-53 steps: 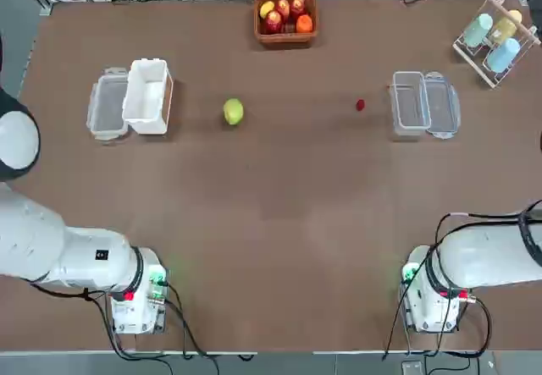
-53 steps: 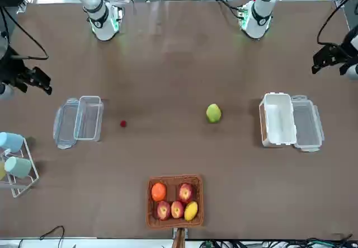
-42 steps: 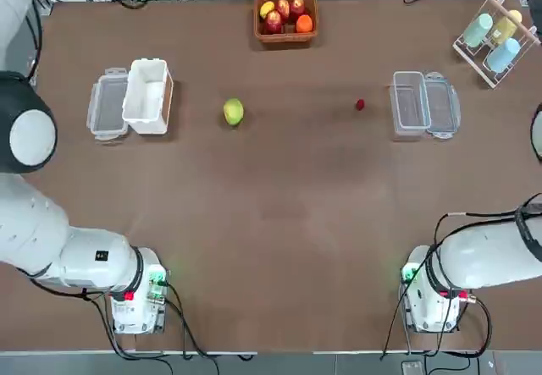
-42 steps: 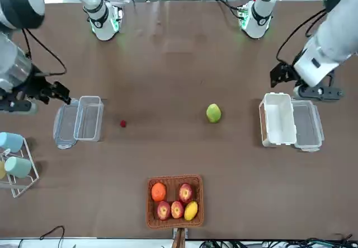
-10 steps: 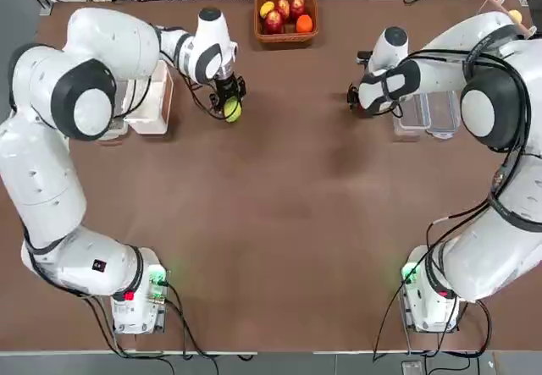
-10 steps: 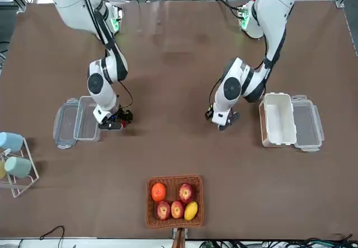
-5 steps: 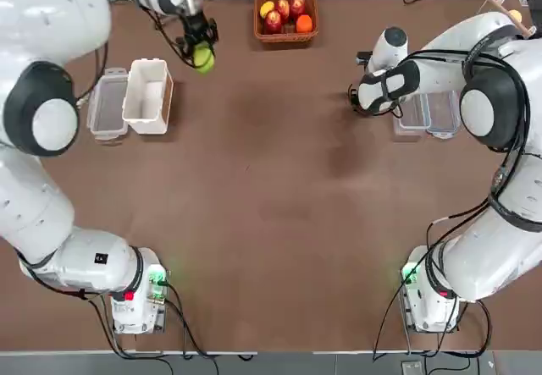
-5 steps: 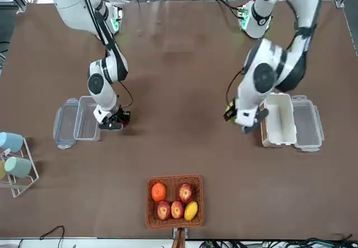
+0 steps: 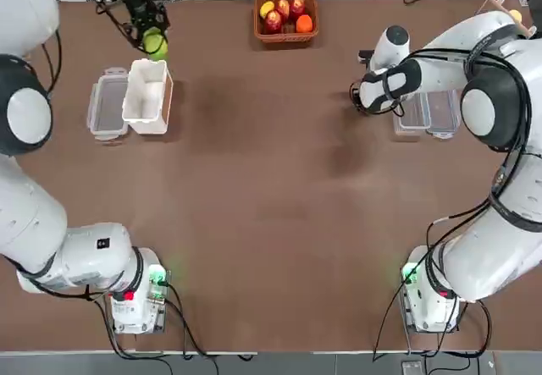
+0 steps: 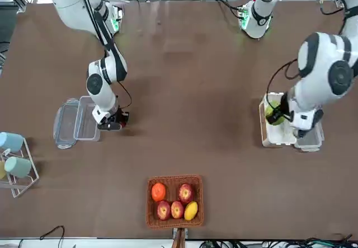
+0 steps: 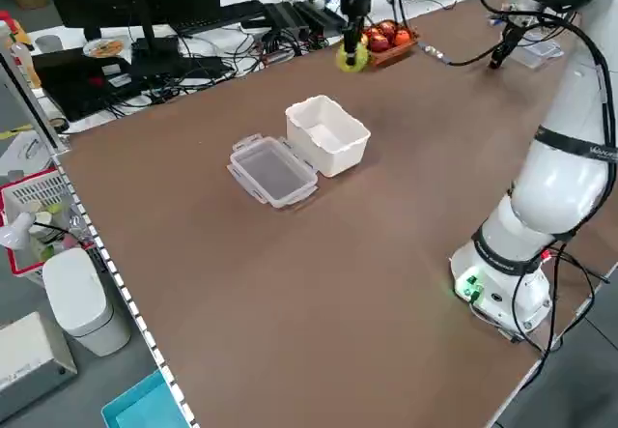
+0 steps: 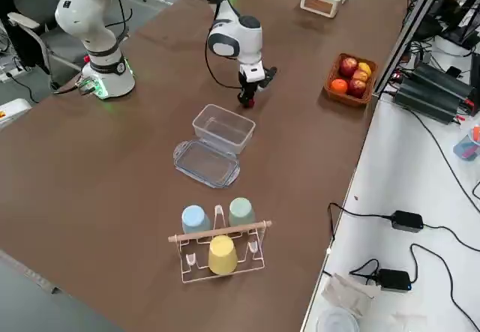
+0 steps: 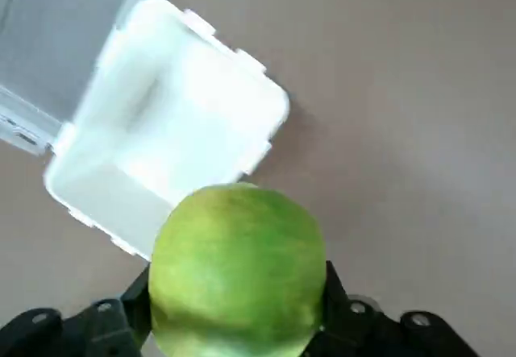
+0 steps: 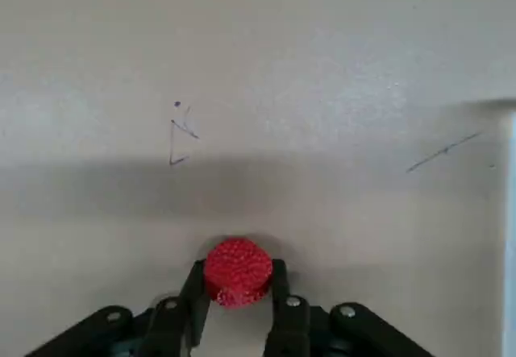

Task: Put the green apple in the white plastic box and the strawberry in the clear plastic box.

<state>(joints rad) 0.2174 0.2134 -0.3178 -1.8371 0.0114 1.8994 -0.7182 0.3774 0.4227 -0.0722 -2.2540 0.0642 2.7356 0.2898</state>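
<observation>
Fingers of the left gripper (image 13: 238, 325) are clenched on the apple (image 13: 238, 268), one on each side. The apple hangs in the air above the far end of the white box (image 9: 146, 96), whose inside shows directly below it in the left wrist view. A clear lid (image 9: 107, 104) lies flat against the box's outer side.

Fingers of the right gripper (image 14: 236, 296) grasp the strawberry (image 14: 237, 271) low over the bench (image 9: 271, 206), just beside the clear box (image 12: 223, 128). Its lid (image 12: 206, 164) lies touching that box. A basket (image 9: 286, 17) of fruit stands at the far edge, and a cup rack (image 12: 219, 246) at the right far corner.
</observation>
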